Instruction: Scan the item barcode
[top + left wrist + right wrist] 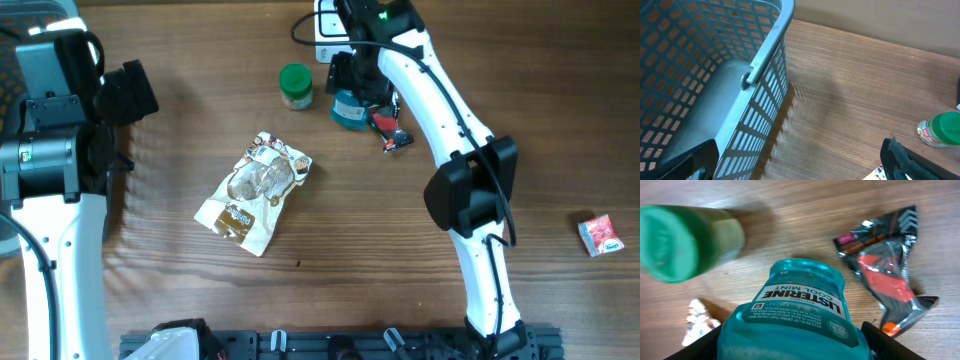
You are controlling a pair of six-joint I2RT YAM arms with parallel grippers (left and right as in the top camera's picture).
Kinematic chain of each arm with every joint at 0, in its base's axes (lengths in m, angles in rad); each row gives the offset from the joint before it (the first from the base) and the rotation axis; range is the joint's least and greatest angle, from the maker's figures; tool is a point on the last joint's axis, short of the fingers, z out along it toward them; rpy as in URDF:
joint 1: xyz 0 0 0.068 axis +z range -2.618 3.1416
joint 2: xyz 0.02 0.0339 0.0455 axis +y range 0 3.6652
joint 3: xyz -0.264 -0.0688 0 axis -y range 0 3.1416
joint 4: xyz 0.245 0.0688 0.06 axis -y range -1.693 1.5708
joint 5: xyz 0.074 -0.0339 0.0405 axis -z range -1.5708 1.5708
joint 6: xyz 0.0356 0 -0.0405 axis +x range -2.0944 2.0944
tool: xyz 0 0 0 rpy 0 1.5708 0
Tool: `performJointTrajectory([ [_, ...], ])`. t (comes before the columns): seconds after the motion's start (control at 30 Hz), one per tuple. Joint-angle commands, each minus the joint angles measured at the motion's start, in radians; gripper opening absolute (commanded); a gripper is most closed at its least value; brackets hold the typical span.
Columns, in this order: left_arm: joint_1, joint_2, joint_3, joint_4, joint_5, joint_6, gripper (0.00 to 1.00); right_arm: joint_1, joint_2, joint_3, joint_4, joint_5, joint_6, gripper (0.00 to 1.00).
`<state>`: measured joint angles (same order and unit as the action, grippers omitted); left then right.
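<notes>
Both arms are built of glossy white tubular links (430, 90) joined by chunky black joint housings (470, 185). A thin black cable (507, 225) runs along the right arm, well behind its hand. A small green light (381, 14) glows just behind that hand. The left gripper (795, 167) has matte black fingers (902, 160).

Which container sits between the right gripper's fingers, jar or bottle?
The teal Listerine mouthwash bottle, between the fingers of the right gripper; the green-lidded jar stands beside it, outside them.

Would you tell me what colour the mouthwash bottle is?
The mouthwash bottle is teal; right wrist view.
</notes>
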<state>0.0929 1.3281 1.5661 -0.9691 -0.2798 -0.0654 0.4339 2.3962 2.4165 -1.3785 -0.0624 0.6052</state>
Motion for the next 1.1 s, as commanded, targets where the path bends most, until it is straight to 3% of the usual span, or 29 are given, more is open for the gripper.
performJointTrajectory([
  [0.0, 0.006, -0.012, 0.006, 0.003, -0.006, 0.005, 1.0, 0.005, -0.003, 0.065, -0.002, -0.109, -0.021, 0.54],
  [0.17, 0.006, -0.012, 0.006, 0.003, -0.006, 0.005, 1.0, 0.003, -0.012, 0.065, 0.009, -0.261, -0.05, 0.54],
  [0.3, 0.006, -0.012, 0.006, 0.002, -0.006, 0.005, 1.0, -0.002, -0.033, 0.065, 0.062, -0.243, -0.114, 0.54],
  [0.6, 0.006, -0.012, 0.006, 0.003, -0.006, 0.005, 1.0, -0.002, -0.076, 0.065, 0.209, 0.057, -0.191, 0.54],
  [1.07, 0.006, -0.012, 0.006, 0.002, -0.006, 0.005, 1.0, 0.022, -0.078, 0.065, 0.518, 0.231, -0.458, 0.51],
])
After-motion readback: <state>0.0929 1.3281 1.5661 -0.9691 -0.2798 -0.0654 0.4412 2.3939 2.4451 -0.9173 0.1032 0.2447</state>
